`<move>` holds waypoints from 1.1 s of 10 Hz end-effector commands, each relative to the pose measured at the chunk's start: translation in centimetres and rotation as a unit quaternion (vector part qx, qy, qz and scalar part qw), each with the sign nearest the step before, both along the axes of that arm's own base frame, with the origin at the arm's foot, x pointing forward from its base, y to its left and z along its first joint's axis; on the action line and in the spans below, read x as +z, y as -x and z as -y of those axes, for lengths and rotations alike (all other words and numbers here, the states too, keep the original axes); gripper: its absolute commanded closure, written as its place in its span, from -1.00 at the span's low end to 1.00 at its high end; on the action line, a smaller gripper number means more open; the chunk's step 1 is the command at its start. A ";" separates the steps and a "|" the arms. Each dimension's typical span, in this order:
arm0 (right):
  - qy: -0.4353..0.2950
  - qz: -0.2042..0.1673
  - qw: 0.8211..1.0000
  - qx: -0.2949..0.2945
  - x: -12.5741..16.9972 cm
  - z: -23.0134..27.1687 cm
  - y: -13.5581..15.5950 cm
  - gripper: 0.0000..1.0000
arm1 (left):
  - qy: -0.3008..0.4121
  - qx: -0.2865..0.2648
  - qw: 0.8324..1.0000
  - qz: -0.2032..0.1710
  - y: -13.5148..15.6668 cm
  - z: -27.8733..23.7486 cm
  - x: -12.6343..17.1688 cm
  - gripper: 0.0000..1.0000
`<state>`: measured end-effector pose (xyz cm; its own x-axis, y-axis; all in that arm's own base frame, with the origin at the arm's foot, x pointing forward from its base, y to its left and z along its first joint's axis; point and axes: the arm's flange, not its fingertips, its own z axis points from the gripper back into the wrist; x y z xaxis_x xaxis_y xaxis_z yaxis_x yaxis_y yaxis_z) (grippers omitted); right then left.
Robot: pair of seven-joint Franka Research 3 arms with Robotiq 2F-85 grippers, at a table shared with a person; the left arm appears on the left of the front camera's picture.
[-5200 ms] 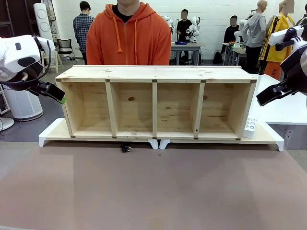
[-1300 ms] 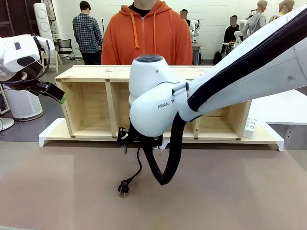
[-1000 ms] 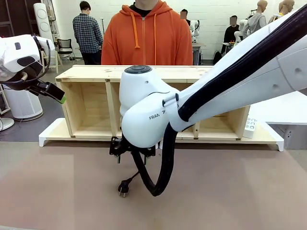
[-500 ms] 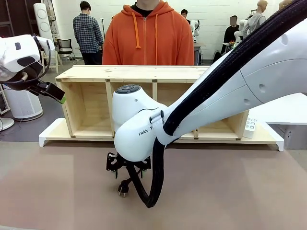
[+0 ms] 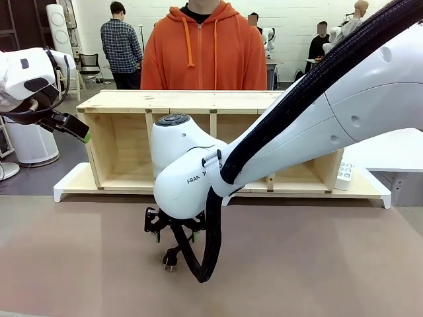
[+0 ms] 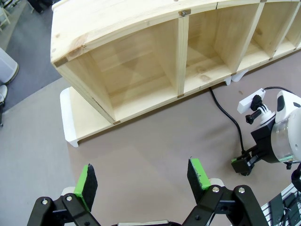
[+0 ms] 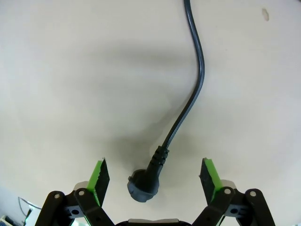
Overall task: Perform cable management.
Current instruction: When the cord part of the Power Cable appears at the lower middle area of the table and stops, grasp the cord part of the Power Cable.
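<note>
The cable is a thin black cord lying on the brown tabletop. It runs out from under the wooden shelf and ends in a black plug. My right gripper hangs open just above the table, with its green pads either side of the plug and not touching it. From the front, the right gripper sits under the big white wrist, with the plug just below it. My left gripper is open and empty, held high at the shelf's left end. The left wrist view shows the cable leading to the right arm.
A person in an orange hoodie stands behind the shelf. The shelf rests on low white risers. A white power strip leans at its right end. My right arm and its braided hose cross the middle of the table.
My right arm has come down and far to the left, bringing its open gripper from beside the shelf's right end to just over the plug. The left arm has not moved.
</note>
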<state>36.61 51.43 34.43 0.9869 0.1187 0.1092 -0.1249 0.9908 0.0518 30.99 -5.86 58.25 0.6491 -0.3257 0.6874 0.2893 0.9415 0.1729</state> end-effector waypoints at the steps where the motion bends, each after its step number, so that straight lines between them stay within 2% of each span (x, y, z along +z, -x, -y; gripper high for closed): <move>1: -0.001 0.001 1.000 0.001 0.2 0.0 0.1 -1.00 | 0.001 0.003 1.000 0.005 -0.1 -0.1 0.0 -1.00; 8: -0.001 0.000 1.000 0.000 0.1 0.0 0.0 -1.00 | 0.001 0.003 1.000 0.005 -0.1 -0.1 0.0 -1.00; 9: 0.019 -0.011 1.000 -0.019 -0.6 -0.3 -0.2 -1.00 | 0.001 0.003 1.000 0.005 -0.1 -0.1 0.0 -1.00; 11: 0.013 -0.017 1.000 -0.020 -0.5 -0.9 -0.5 -1.00 | 0.001 0.003 1.000 0.005 -0.1 -0.1 0.0 -1.00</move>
<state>36.71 51.26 33.78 0.9902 0.1108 0.0854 -0.1137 0.9931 0.0294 30.99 -5.86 58.25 0.6491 -0.3257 0.6874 0.2893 0.9415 0.1729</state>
